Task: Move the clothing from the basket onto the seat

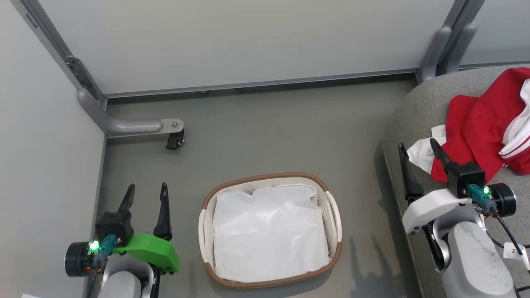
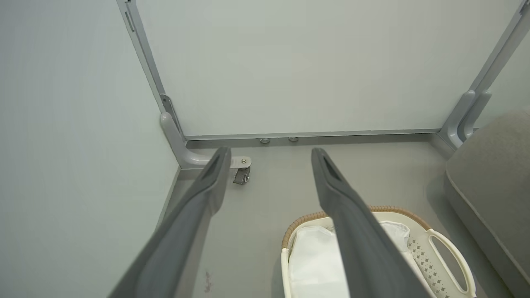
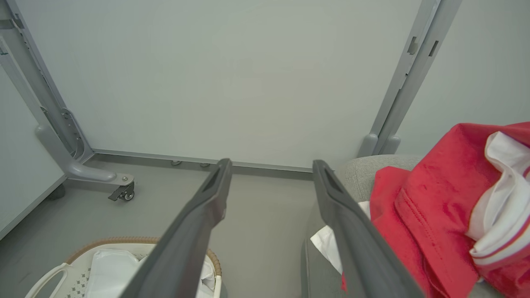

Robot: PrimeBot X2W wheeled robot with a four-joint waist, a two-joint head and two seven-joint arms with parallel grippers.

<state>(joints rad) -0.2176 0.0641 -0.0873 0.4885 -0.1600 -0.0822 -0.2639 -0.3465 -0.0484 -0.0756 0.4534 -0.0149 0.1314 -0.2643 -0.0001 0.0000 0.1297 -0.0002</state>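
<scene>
The clothing [image 1: 484, 124] lies on the seat [image 1: 418, 107] and both grippers stand wide apart, holding nothing.

The red garment, with its white panels and striped trim, is bunched on the grey cushion at the right of the head view. The basket [image 1: 265, 179] stands well apart from it on the grey floor [image 1: 269, 132], holding a white liner sheet [image 1: 269, 231] that lies flat inside. The right gripper [image 1: 416, 143] hangs over the seat's near edge, fingers spread. One finger sits just beside the garment's white corner, but whether it touches the cloth I cannot tell. The left gripper [image 1: 147, 188] hovers over the floor to the left of the basket, near the pale wall panel, and its fingers are also spread. A caster foot [image 1: 174, 140] of the panel frame rests on the floor beyond it.
</scene>
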